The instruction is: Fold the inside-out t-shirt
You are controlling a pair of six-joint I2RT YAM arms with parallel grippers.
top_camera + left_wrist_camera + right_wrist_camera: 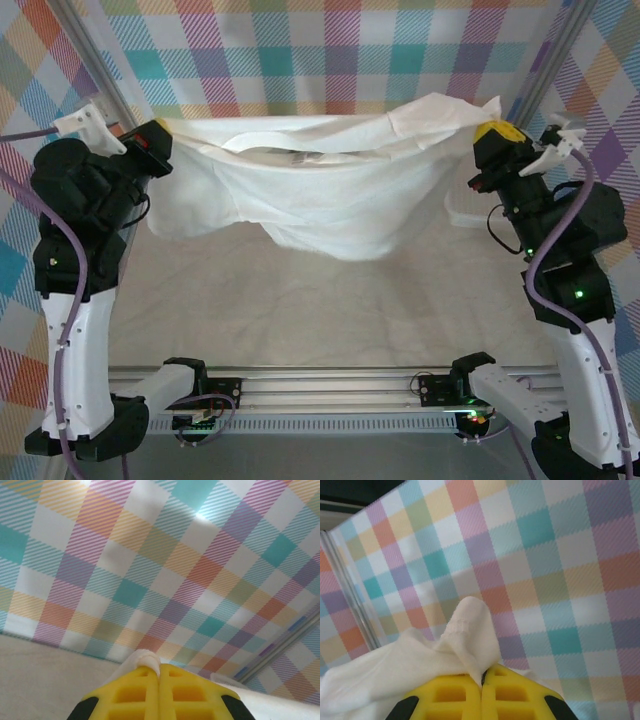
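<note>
Up at the far left, the left tool [152, 143] is pinched fully closed on one upper edge of the t-shirt [320, 195]. In the left wrist view its yellow fingers [130, 695] meet, with a small nub of white cloth poking out between their tips. From there the shirt hangs stretched across the back of the workspace, held up over the pale counter [300, 320], its middle sagging in a loose belly and its top edge folded over. On the right, the right tool [497, 137] is likewise clamped tight on the opposite upper edge. In the right wrist view a crumpled tuft of cloth stands up above its closed tips. Checked walls [330, 50] stand behind.
</note>
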